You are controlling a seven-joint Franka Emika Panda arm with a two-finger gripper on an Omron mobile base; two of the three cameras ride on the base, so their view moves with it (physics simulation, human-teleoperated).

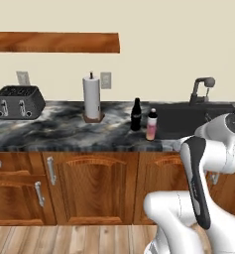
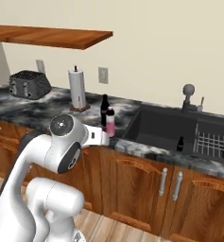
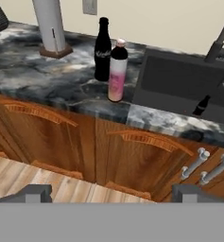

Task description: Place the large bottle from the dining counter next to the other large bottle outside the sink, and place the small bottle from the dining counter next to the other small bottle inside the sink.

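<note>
From the left base camera, the clear pink-filled large bottle (image 1: 151,125) stands upright just beside the slim all-black large bottle (image 1: 136,114) on the marbled counter (image 1: 64,131), left of the dark rectangular sink (image 1: 188,121), so I judge the large-bottle pairing done. The right base camera shows a tiny dark small bottle (image 2: 180,144) inside the basin. In the hand camera the gripper (image 3: 111,196) hangs back from the cabinets, jaws apart and holding nothing.

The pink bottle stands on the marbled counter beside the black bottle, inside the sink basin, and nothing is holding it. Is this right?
Not quite. The pink bottle stands on the marbled counter beside the black bottle, but outside the sink basin, just past its rim, as the hand view shows. Nothing is holding it.
</note>
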